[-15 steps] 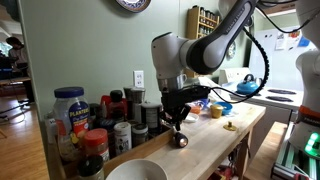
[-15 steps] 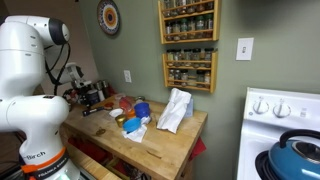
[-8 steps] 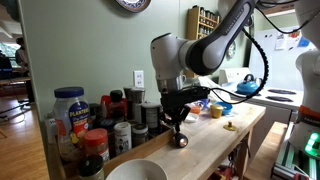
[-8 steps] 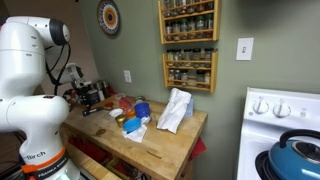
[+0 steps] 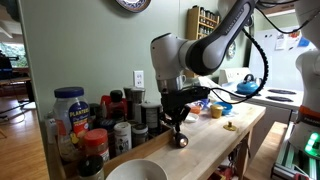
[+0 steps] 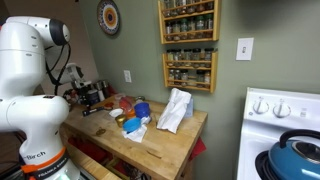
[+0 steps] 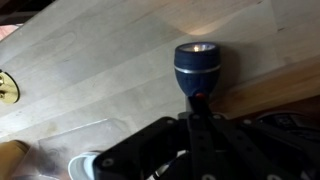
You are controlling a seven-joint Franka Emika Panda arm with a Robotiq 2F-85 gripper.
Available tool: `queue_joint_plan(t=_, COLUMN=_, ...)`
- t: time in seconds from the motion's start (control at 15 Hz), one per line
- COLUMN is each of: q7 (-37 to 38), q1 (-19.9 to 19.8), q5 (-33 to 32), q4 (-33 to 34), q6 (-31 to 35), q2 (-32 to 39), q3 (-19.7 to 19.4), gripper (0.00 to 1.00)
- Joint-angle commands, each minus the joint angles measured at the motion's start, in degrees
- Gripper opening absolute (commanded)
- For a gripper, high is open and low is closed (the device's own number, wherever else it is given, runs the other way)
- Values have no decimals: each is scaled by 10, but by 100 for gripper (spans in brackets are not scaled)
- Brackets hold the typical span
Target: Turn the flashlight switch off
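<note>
Wrist view: end effector (image 7: 201, 125) enters from the bottom edge, fingers drawn together into one dark bar; they appear to press the switch just behind the flashlight's head, though contact is not clear. The flashlight lies on the wooden table (image 7: 90, 60), head away from the fingers, lens glowing, with a pale patch of light on the wood beyond. In an exterior view the flashlight (image 5: 181, 140) sits directly below the end effector (image 5: 178, 122), with the spice jars (image 5: 95, 140) beside it.
</note>
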Motion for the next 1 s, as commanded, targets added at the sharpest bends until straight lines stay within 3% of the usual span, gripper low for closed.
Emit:
queue_joint_plan(t=0.0, q7=-10, q1=10, q5=-5, q4=7, q6=-13, q2=11, q3=-5, gripper=0)
queue_joint_plan(t=0.93, q7=12, q1=17, q5=-9, q4=-11, q6=-34, q2=-2, q3=-10, gripper=0)
